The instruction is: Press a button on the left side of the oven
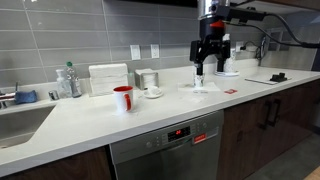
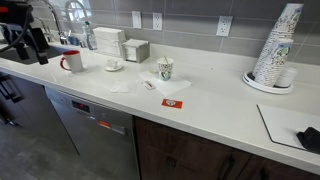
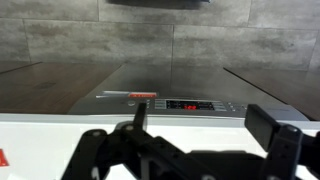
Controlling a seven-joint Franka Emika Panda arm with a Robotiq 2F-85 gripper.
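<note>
Your gripper (image 3: 200,128) dominates the bottom of the wrist view, dark fingers (image 3: 139,120) spread wide and holding nothing, poised over the front edge of the white tabletop (image 3: 40,135). Past that edge, the oven (image 3: 120,75) shows its grey steel front and a narrow control strip (image 3: 120,96) with a small red display (image 3: 190,104) lit. In both exterior views the oven (image 1: 165,158) (image 2: 95,135) sits built in under the tabletop beside dark wood cabinet doors (image 1: 265,120), while the gripper (image 1: 211,68) hangs in the air above, well apart from the strip. On the tabletop stand a white mug with a red handle (image 1: 123,98) and a paper cup (image 2: 165,68).
</note>
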